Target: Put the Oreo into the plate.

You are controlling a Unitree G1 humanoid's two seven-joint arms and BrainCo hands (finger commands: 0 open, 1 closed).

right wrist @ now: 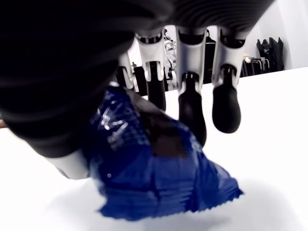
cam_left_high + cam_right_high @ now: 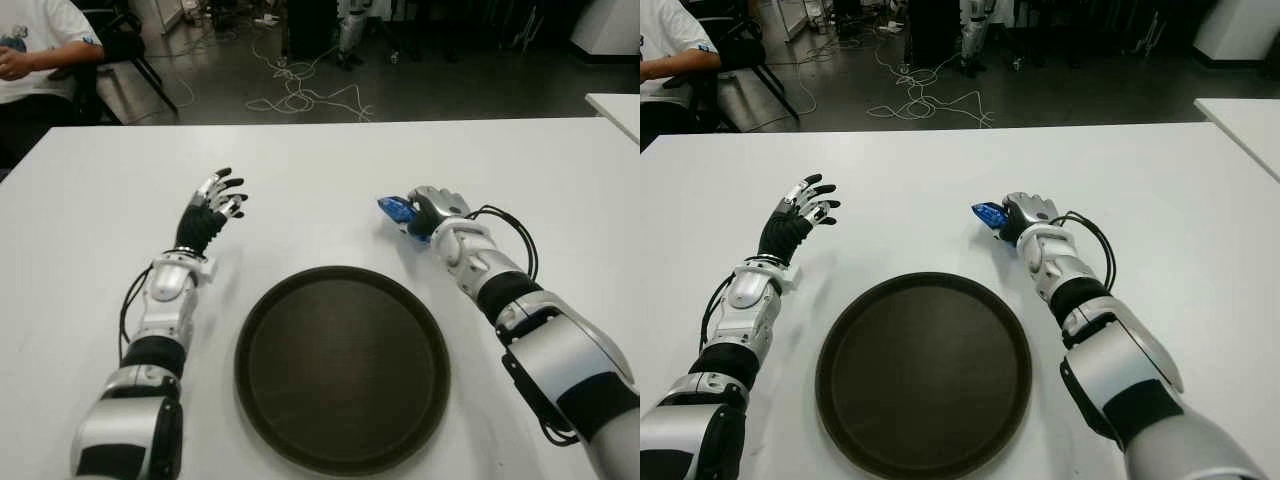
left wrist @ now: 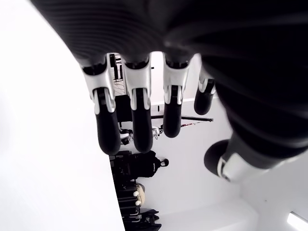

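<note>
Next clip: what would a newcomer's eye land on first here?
The blue Oreo packet stands out most, grasped in the right hand on the white table, just beyond the plate's far edge, toward the right. Next comes the big dark round plate, empty, near the robot between the arms. The left hand shows left of the plate, fingers spread, holding nothing.

Robotics lab or workshop space. Big plain white table up front, second white table at the far right edge. Behind it a bare dark concrete-looking floor with loose cables strewn across it. Legs of another humanoid robot stand at the back. Person seated on a black chair at far left, white T-shirt and arm showing.
</note>
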